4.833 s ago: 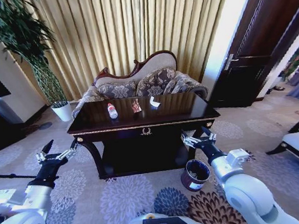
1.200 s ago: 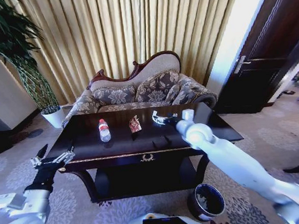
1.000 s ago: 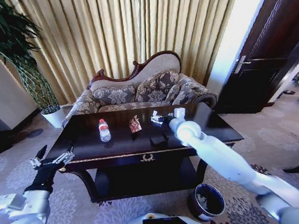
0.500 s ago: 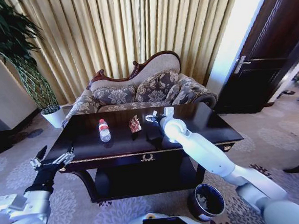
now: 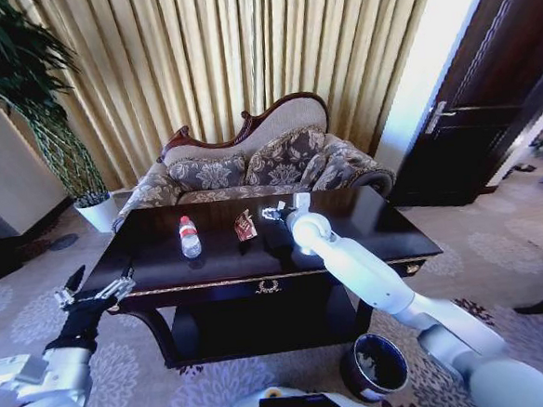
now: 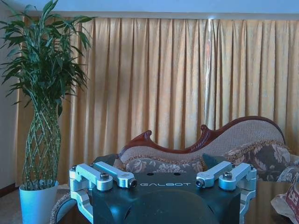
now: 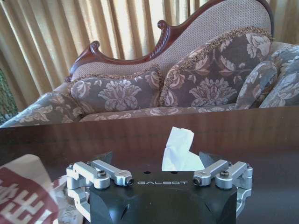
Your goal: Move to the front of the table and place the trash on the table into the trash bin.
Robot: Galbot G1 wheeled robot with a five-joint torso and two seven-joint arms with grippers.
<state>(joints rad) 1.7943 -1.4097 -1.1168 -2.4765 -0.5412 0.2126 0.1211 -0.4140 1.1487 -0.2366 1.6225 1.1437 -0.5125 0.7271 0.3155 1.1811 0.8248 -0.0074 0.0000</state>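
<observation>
The dark glossy table (image 5: 385, 228) stands in front of me. On it lie a clear bottle with a red cap (image 5: 190, 237) and a reddish-brown wrapper (image 5: 245, 226). My right arm reaches across the tabletop, and its gripper (image 5: 274, 212) hovers just right of the wrapper. In the right wrist view that gripper (image 7: 163, 181) is open, with a white scrap (image 7: 178, 147) standing just beyond the gap between its fingers and the wrapper (image 7: 25, 196) to one side. The trash bin (image 5: 376, 365) sits on the carpet by the table's right front leg. My left gripper (image 5: 93, 289) is open, raised above table height at the table's left front corner.
An ornate sofa (image 5: 250, 163) stands behind the table before gold curtains. A tall plant in a white pot (image 5: 98, 212) is at the far left, a dark door (image 5: 488, 104) at the right. Patterned carpet surrounds the table.
The camera has come closer to the table. My right arm reached over the tabletop and swept left to the white scrap. The left arm stayed put.
</observation>
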